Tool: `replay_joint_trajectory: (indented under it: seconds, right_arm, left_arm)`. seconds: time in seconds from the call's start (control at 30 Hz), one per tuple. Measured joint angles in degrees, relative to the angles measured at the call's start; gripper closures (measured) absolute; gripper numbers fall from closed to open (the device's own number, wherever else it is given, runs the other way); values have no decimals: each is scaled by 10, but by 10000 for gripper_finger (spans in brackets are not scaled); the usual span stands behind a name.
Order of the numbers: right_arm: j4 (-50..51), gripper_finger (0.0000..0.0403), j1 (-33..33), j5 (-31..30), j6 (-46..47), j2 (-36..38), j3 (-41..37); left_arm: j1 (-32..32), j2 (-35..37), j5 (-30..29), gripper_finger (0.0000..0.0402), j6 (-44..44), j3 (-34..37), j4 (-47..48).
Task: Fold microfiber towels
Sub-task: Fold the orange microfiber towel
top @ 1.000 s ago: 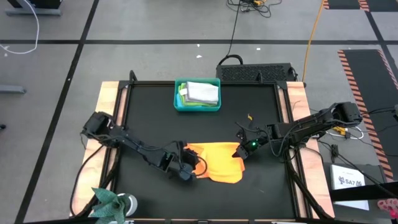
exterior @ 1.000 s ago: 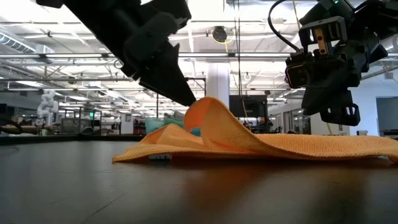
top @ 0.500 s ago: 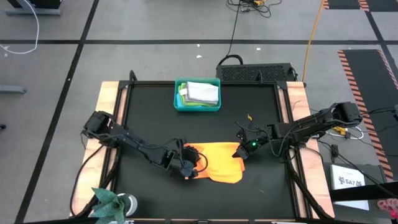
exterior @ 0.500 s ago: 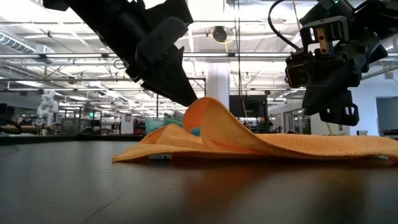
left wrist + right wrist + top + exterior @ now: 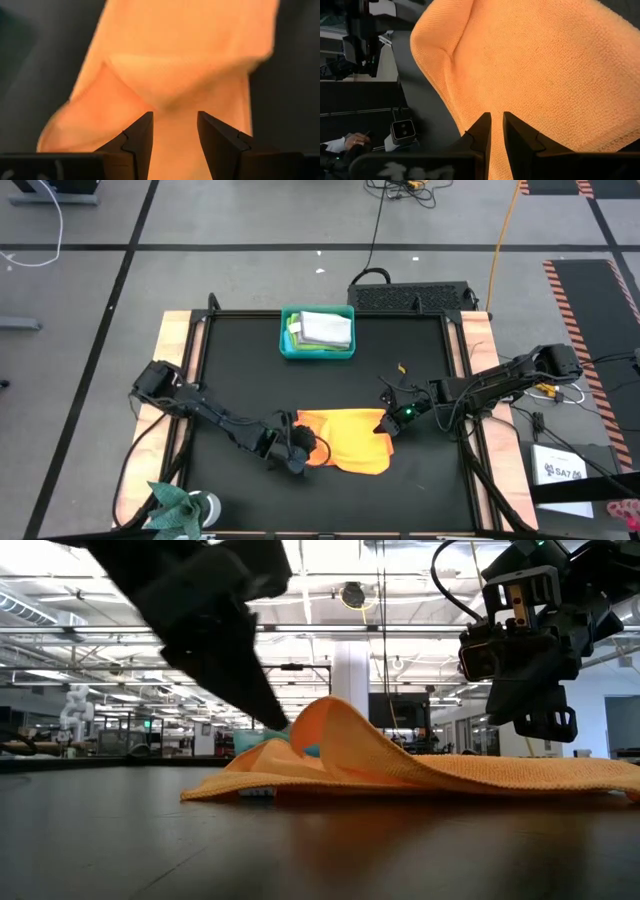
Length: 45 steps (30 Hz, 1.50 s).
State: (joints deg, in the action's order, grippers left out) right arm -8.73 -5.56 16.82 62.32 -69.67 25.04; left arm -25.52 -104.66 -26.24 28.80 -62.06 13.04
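Note:
An orange-yellow microfiber towel (image 5: 345,440) lies on the black table, near its front middle. Its left part is pushed up into a raised fold (image 5: 335,720); the rest lies flat. My left gripper (image 5: 175,127) is open and slants down at the fold from the left, with its fingertips (image 5: 278,723) against the fold's left slope. My right gripper (image 5: 548,725) hovers over the towel's flat right part (image 5: 560,772), clear of it. Its fingers stand a narrow gap apart (image 5: 496,122) with nothing between them. My left gripper's fingertips (image 5: 145,125) stand at the left slope of the towel's raised fold (image 5: 170,100), slanting down from the table's left. Nothing lies between the open fingers. Whether the tips touch the cloth, I cannot tell.
A teal bin (image 5: 290,345) at the table's far middle holds folded towels, a light grey one (image 5: 326,328) on top. A small orange bit (image 5: 401,367) lies right of the middle. A green plant (image 5: 180,502) stands off the near left corner. Bare table lies to the left.
My left gripper has tipped a little, and its fingertips have come down from the top of the raised fold to its left slope. The towel keeps its shape. My right gripper has kept still.

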Motion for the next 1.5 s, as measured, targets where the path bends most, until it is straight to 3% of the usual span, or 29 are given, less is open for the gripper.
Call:
replay_joint_trajectory:
  seconds: [0.47,1.5]
  right_arm:
    - [0,360,0,0,0,0,0]
    - [0,360,0,0,-1,0,0]
  left_arm:
    - [-15,0,-65,245,30,0,4]
    - [-8,0,-68,245,41,0,-22]
